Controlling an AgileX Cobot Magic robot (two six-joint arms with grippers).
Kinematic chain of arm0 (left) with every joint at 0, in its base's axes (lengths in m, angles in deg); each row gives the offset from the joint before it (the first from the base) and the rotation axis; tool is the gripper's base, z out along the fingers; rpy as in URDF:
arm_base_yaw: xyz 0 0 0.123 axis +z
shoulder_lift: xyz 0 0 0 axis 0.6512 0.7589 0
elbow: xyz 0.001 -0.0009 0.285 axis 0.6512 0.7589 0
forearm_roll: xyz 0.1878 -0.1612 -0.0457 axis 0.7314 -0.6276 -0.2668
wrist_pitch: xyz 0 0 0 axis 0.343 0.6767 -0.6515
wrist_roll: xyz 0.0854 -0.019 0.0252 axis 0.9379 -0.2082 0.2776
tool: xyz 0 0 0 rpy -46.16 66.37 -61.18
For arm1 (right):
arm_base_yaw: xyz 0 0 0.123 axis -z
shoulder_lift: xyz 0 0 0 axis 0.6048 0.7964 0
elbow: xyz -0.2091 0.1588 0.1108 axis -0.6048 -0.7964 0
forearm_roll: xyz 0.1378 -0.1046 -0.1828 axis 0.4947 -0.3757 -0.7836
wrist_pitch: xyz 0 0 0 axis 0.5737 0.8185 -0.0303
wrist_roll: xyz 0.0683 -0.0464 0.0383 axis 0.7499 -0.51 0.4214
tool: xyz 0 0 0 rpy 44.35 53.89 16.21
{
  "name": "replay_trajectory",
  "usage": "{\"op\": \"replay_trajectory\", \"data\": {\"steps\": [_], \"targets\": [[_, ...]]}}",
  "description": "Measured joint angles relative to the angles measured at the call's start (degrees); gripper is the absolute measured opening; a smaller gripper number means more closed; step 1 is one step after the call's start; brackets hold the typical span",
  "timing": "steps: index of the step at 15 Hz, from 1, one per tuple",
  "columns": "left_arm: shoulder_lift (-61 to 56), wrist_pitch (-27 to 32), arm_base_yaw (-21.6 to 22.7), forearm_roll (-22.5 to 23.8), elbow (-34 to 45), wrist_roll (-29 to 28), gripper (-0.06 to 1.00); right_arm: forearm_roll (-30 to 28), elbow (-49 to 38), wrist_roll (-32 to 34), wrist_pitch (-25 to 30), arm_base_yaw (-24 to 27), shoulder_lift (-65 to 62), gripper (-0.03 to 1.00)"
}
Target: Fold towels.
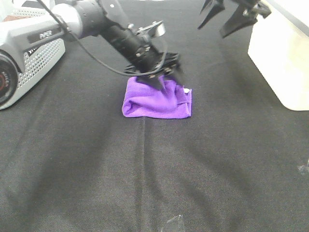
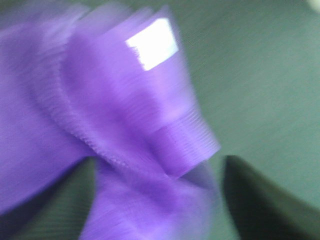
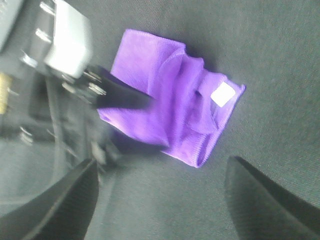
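Observation:
The purple towel (image 1: pixel 157 100) lies folded into a small, rumpled rectangle on the black cloth, its white tag (image 1: pixel 186 90) at the right edge. My left gripper (image 1: pixel 166 79) is down on the towel's far edge with its jaws apart. In the blurred left wrist view the towel (image 2: pixel 125 125) bulges between the two fingers (image 2: pixel 260 205) and the tag (image 2: pixel 152 42) faces up. My right gripper (image 1: pixel 231 17) hangs open and empty, high at the back right. In its view the towel (image 3: pixel 170 105) lies ahead of it, with the left gripper's finger (image 3: pixel 125 96) across it.
A white box (image 1: pixel 282 58) stands at the right edge. A grey perforated basket (image 1: pixel 29 58) sits at the far left. The black tablecloth (image 1: pixel 145 183) covers the table. Small clear scraps lie at the front (image 1: pixel 174 223) and at the right edge (image 1: pixel 304 168).

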Motion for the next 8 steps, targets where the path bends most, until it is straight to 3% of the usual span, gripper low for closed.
{"op": "replay_trajectory", "data": {"steps": [4,8], "targets": [[0.00,-0.40,-0.17,-11.29,0.00,7.79,0.71,0.00,0.00,0.06,0.06,0.00,-3.32,0.68],[-0.69,-0.17,1.95,-6.36,-0.52,6.53,0.71,0.06,0.00,0.06,0.06,0.00,-4.18,0.68]]}}
